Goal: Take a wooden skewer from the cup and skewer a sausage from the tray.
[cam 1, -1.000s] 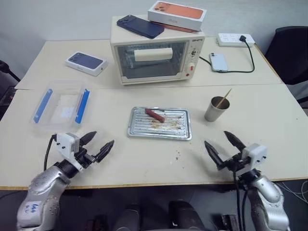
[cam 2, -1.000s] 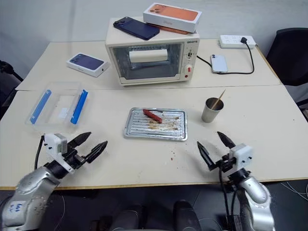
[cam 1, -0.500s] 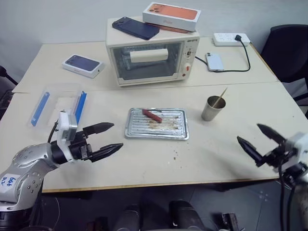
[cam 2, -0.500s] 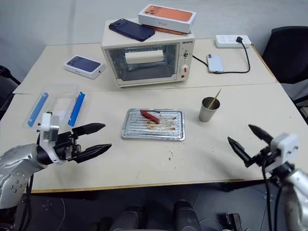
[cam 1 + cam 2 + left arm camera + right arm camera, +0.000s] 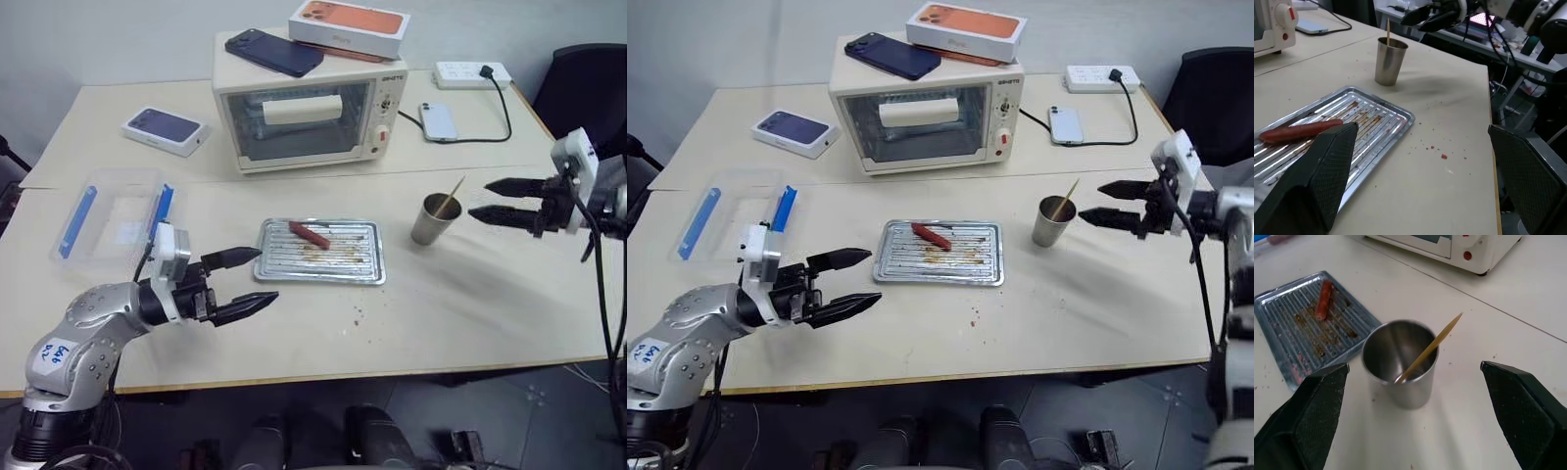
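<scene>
The right wrist view looks into the cup: the skewer leans inside, tip up toward the oven. Right gripper spread beside the cup; left gripper spread near the tray, the sausage lying slantwise on it.

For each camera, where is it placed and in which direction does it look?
Head views: high, looking forward and down on the table, both arms, left gripper and right gripper open.
Left wrist view: low by the tray, looking over the sausage toward the cup; own fingers below.
Right wrist view: looks down into the cup holding the skewer.
Both wrist views share cup, skewer, tray and sausage.
</scene>
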`<state>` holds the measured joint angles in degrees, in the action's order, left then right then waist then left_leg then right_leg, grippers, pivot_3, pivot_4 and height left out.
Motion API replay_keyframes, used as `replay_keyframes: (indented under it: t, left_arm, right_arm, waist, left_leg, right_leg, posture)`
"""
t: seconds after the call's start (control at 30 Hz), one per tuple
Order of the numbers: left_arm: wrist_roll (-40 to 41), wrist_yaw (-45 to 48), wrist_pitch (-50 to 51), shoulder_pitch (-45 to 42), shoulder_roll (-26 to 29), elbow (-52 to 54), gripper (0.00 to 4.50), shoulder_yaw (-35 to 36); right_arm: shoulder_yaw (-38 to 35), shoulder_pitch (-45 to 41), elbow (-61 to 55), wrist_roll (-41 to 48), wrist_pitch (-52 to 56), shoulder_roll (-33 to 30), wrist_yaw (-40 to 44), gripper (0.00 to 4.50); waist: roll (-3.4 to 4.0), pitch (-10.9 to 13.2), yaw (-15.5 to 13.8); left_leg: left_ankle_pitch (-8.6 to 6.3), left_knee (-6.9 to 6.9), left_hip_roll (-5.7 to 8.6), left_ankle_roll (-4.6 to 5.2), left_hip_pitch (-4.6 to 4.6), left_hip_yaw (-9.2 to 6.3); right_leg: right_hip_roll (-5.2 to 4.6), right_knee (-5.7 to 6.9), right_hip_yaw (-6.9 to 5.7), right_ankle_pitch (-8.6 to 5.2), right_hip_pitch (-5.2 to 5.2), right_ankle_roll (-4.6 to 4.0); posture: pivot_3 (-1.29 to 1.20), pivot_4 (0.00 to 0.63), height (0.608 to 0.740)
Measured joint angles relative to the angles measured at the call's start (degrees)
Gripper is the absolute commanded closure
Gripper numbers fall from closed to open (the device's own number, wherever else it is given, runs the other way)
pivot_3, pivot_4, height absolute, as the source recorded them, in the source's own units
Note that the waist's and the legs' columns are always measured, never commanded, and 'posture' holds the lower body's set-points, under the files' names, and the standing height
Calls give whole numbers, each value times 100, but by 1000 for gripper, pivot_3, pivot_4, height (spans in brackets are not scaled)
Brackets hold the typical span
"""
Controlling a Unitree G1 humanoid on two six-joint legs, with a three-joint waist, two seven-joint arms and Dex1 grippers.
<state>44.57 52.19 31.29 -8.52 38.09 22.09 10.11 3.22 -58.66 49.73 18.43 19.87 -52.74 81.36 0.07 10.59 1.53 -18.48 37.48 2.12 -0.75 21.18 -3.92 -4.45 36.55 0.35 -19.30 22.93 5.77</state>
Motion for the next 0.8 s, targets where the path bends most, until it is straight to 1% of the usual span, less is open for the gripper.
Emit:
replay_keyframes:
  t: [0.03,0.13,0.23,0.33,0.37,0.4,0.47,0.5,0.57,0.8]
  left_arm:
    - [-3,-4,-4,3,-23,8,16,-26]
    - [-7,-28,-5,17,-81,100,16,-119]
    - [-7,-92,-2,90,-81,210,16,-122]
    - [-13,-175,4,243,-79,272,16,-117]
    - [-18,-198,4,260,-79,296,0,-116]
    - [-22,-232,3,273,-79,336,0,-115]
    - [-25,-284,-1,318,-79,442,0,-114]
    - [-25,-297,-1,334,-80,456,0,-114]
    - [-31,-360,-7,391,-95,478,0,-114]
    - [-43,-462,-14,432,-100,578,0,-115]
  right_arm:
    - [83,-290,409,-190,-159,149,70,0]
    - [100,-804,1260,-563,-593,542,76,0]
    - [101,-1047,1703,-827,-819,707,126,0]
    - [101,-1243,1937,-1029,-899,763,172,0]
    - [98,-1294,1995,-1076,-920,763,182,369]
    - [92,-1343,2043,-1124,-955,765,195,520]
    - [82,-1419,2103,-1225,-983,766,224,1058]
    - [81,-1451,2133,-1259,-986,766,233,1238]
    - [81,-1459,2158,-1343,-1013,766,301,1848]
    - [-6,-1459,2239,-1489,-1136,797,344,3559]
  waist:
    - [0,0,2]
    - [0,0,4]
    - [1,0,-5]
    - [2,1,-6]
    - [2,1,-7]
    - [2,1,-6]
    - [2,1,-2]
    - [2,1,-1]
    - [2,1,-1]
    - [2,1,4]
  left_leg:
    - [0,1,1,-1,5,1]
    - [1,5,3,-3,17,5]
    - [1,20,5,-5,39,7]
    - [1,36,7,-5,43,7]
    - [1,43,7,-5,43,7]
    - [1,48,7,-5,42,7]
    - [2,50,8,-5,42,7]
    - [2,50,7,-6,41,7]
    - [2,47,7,-6,42,7]
    - [2,46,6,-7,42,9]
  right_leg:
    - [0,2,1,0,8,0]
    - [-1,13,3,0,25,0]
    - [-3,36,5,0,52,0]
    - [-4,45,7,0,52,0]
    - [-4,49,6,0,51,0]
    - [-4,51,7,0,49,0]
    - [-4,58,8,0,49,1]
    - [-3,60,8,0,50,1]
    - [-2,60,8,0,52,0]
    - [-2,59,9,0,54,0]
  posture:
    - [0,150,740]
    - [0,150,740]
    - [0,150,740]
    - [0,150,740]
    - [0,150,740]
    - [0,150,740]
    - [0,150,740]
    - [0,150,740]
    - [0,150,740]
    - [0,150,740]
